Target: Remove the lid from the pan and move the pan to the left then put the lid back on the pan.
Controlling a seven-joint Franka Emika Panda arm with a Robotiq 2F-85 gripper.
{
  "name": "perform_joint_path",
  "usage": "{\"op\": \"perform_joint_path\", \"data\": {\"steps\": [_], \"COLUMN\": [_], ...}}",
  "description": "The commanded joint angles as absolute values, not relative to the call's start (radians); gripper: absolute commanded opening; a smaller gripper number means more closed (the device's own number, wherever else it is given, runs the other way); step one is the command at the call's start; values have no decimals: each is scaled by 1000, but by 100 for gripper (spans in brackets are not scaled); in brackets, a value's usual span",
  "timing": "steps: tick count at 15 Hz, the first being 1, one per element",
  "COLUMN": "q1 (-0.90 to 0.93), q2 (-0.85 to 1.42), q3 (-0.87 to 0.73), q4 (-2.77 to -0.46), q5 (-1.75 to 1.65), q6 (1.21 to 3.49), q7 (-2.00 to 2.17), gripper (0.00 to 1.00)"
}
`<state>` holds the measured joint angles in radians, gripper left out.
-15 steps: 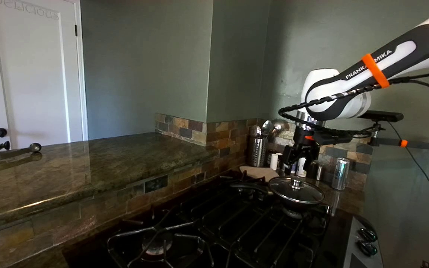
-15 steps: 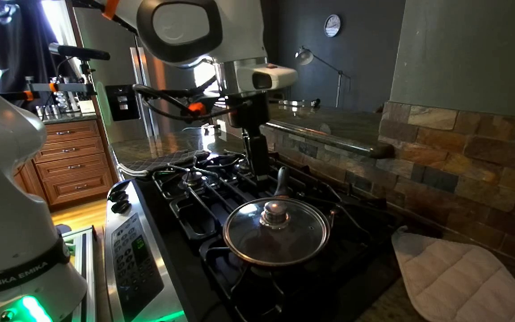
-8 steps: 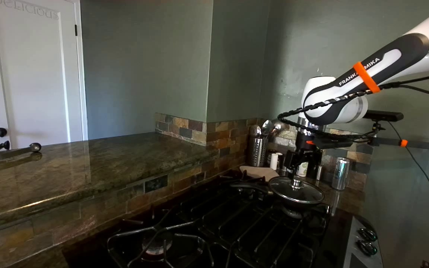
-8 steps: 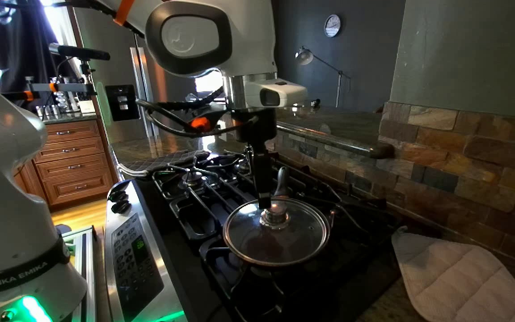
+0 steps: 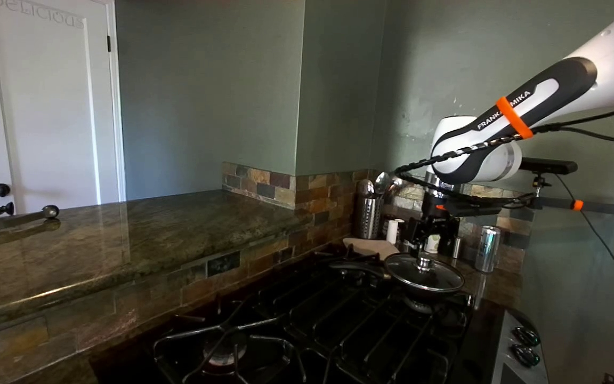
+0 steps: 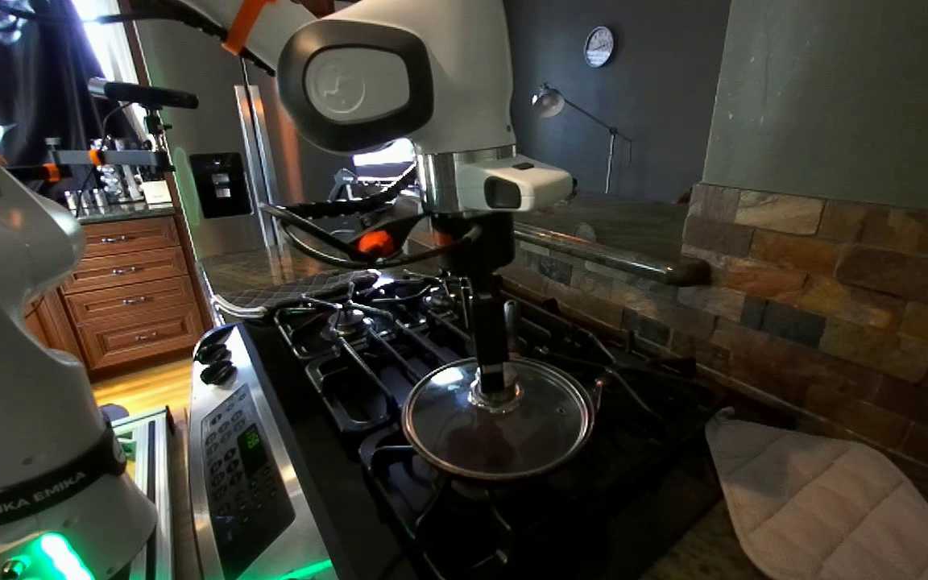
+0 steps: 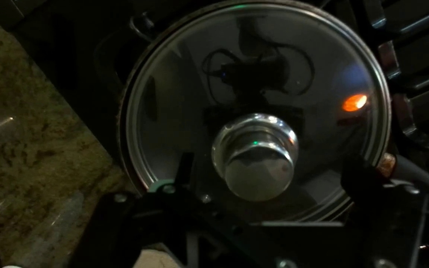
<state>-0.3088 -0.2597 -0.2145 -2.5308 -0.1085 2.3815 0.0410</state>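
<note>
I see the black hand [image 7: 270, 164] spread wide, holding nothing, around the silvery knob [image 7: 259, 173] of the round glass lid [image 6: 504, 435] on the dark round pan [image 5: 418, 294].

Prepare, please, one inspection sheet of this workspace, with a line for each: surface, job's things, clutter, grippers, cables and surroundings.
Surface: black gas stove.
Job's things: lid seated on the pan; pan above a burner.
Clutter: pale quilted cloth beside the stove; steel utensil holder and shiny canister near the wall.
Grippers: one gripper, open; in the wrist view the lid's knob appears between its jaws; contact cannot be told.
Cables: black cable along the arm.
Surroundings: stone-tile wall, raised counter, white door.
</note>
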Motion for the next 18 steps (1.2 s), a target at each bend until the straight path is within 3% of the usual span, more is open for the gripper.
{"op": "perform_joint_path", "data": {"steps": [1, 4, 6, 12, 13, 14, 15, 18], "q1": [-291, -284, -281, -277, -280, -279, -279, -279], "q2": [-212, -189, -178, -148, -145, -142, -142, -143], "q3": [-224, -216, -215, -215, -214, -215, -215, -214], "q4": [-2502, -2484, -2474, -2448, -2445, -2441, -2439, -2437], "q5": [-85, -97, -100, -108, -118, -118, -119, -122], "q6": [2418, 2406, 2400, 2383, 2383, 2382, 2380, 2370], "q7": [48, 57, 59, 58, 67, 66, 66, 68], "gripper": [100, 96, 75, 39, 49, 72, 74, 95]}}
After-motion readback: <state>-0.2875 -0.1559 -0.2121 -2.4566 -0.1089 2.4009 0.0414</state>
